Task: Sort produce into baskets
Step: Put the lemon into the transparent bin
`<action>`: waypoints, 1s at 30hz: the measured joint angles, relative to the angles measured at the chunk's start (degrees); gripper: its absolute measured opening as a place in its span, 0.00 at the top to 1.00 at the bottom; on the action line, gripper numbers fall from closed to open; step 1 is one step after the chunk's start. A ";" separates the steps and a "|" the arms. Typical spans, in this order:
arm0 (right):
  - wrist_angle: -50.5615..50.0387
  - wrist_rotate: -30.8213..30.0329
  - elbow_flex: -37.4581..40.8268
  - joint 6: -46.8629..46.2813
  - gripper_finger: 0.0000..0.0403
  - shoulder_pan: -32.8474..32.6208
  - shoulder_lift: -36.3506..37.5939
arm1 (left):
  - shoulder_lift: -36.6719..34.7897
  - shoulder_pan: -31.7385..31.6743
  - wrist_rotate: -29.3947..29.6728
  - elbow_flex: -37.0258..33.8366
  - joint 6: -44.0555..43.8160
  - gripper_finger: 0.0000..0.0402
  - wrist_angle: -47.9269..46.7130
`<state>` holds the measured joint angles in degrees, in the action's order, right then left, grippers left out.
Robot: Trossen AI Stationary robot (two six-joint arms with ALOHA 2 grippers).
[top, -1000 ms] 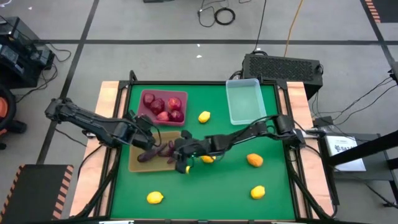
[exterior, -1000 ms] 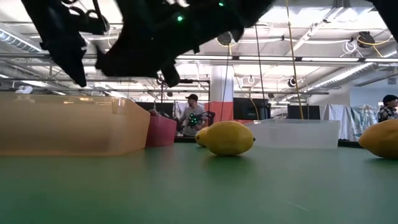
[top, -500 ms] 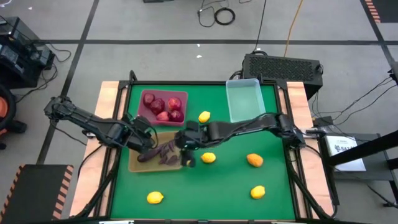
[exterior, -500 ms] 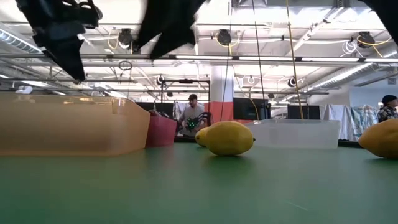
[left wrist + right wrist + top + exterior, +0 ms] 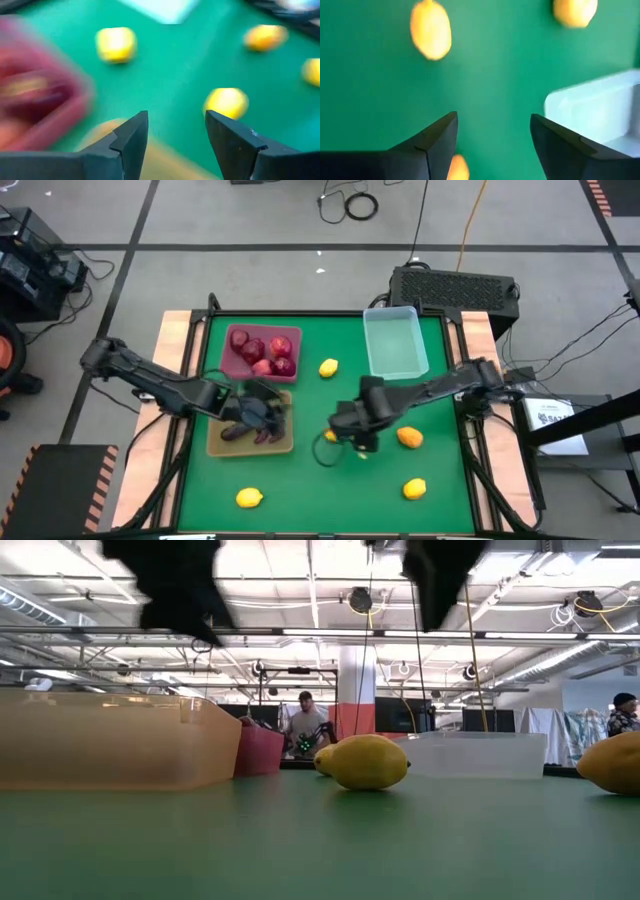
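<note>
My left gripper [image 5: 264, 414] is open and empty above the tan tray [image 5: 222, 442], which holds several dark purple eggplants [image 5: 250, 431]. My right gripper [image 5: 343, 442] is open and empty above the table's middle, over a yellow lemon [image 5: 330, 437] that shows at the upper left in the right wrist view [image 5: 458, 169]. Several dark red fruits [image 5: 262, 352] lie in the maroon tray [image 5: 296, 332]. The clear bin [image 5: 395, 342] stands at the far right. Other lemons lie on the green mat: [image 5: 328, 367], [image 5: 414, 489], [image 5: 249, 498], and an orange one [image 5: 409, 438].
The green mat [image 5: 440, 470] has wooden side rails [image 5: 172, 380]. In the low view the tan tray [image 5: 115, 740], a lemon [image 5: 368, 761] and the clear bin [image 5: 480, 755] stand in a row. A person [image 5: 305, 725] sits far behind the table.
My right gripper has left the tan tray and gone toward the table's right edge, and now hangs over the middle lemon. My left gripper has gone a little toward the right, over the tan tray's eggplants.
</note>
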<state>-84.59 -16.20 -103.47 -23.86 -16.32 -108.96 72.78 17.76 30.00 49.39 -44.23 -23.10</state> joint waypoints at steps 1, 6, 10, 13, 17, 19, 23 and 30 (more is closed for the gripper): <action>2.19 0.00 4.07 -1.63 0.41 -0.79 2.33 | 1.66 -0.41 -2.85 0.04 2.58 0.49 4.34; 12.76 2.88 24.53 -15.08 0.43 -5.33 14.60 | 11.71 -1.32 -12.48 1.53 12.10 0.49 21.95; 19.65 6.83 34.81 -27.69 0.44 -9.65 23.25 | 18.58 -1.29 -14.04 7.58 14.55 0.49 23.22; 23.12 7.13 39.34 -33.87 0.44 -13.33 27.91 | 22.80 -1.29 -16.02 13.10 20.38 0.49 23.32; 22.72 5.60 41.20 -38.42 0.44 -17.19 32.19 | 27.28 -1.11 -16.68 19.73 29.40 0.49 23.18; 22.54 3.68 41.30 -39.57 0.44 -18.80 33.29 | 29.04 -1.13 -16.68 21.82 31.87 0.49 21.61; 22.60 0.24 41.29 -40.67 0.44 -21.31 34.96 | 32.39 -1.53 -16.85 24.86 31.25 0.43 19.33; 22.66 -0.28 41.32 -41.09 0.44 -23.54 35.16 | 36.99 -1.51 -18.01 26.20 31.11 0.25 19.56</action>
<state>-61.93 -16.48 -62.15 -64.95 -39.86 -73.80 109.77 16.25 11.99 75.59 -13.13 -3.55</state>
